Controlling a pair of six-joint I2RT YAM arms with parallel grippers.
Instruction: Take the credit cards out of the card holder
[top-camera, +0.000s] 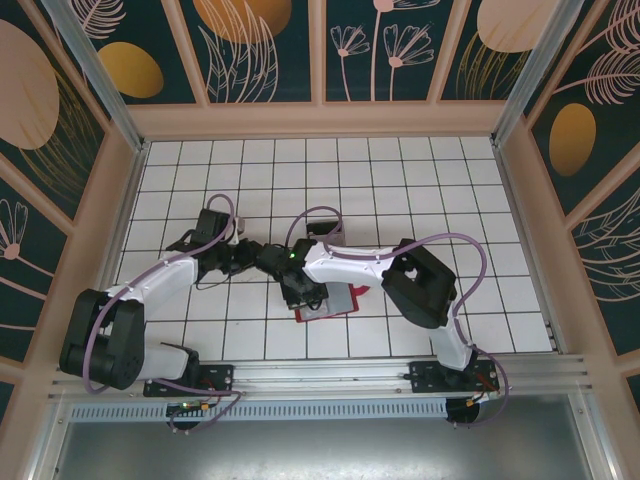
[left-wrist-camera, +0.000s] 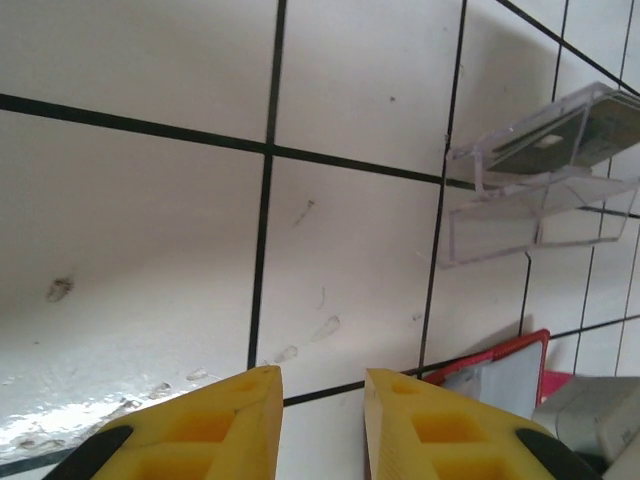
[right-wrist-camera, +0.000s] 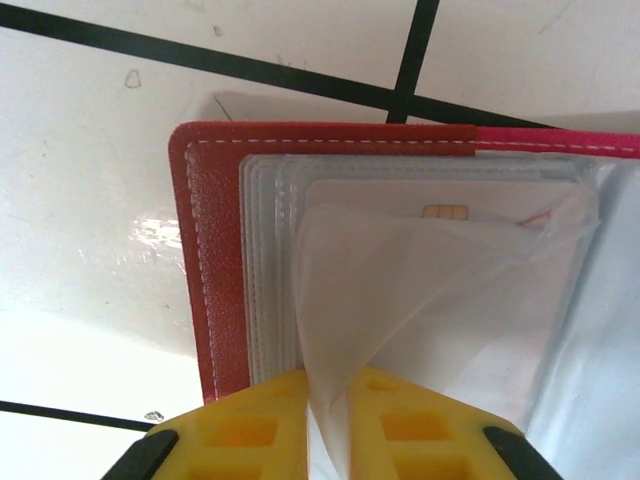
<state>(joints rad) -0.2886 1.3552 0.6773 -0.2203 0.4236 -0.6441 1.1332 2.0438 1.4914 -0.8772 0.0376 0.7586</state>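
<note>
The red card holder (right-wrist-camera: 215, 260) lies open on the white tiled table, its clear plastic sleeves facing up. My right gripper (right-wrist-camera: 328, 385) is shut on one sleeve (right-wrist-camera: 400, 290), which it lifts into a fold. Under that sleeve a pale credit card (right-wrist-camera: 450, 200) with a gold chip sits in its pocket. From above, the right gripper (top-camera: 300, 292) stands over the card holder (top-camera: 335, 302). My left gripper (left-wrist-camera: 322, 375) hovers over bare tile, its yellow fingers a little apart with nothing between them. A corner of the card holder (left-wrist-camera: 500, 375) lies just to its right.
A transparent plastic box (left-wrist-camera: 540, 200) stands beyond the left gripper, with a greyish card (left-wrist-camera: 560, 140) inside it. Both arms meet near the table's middle (top-camera: 262, 258). Wooden walls (top-camera: 320, 120) enclose the table.
</note>
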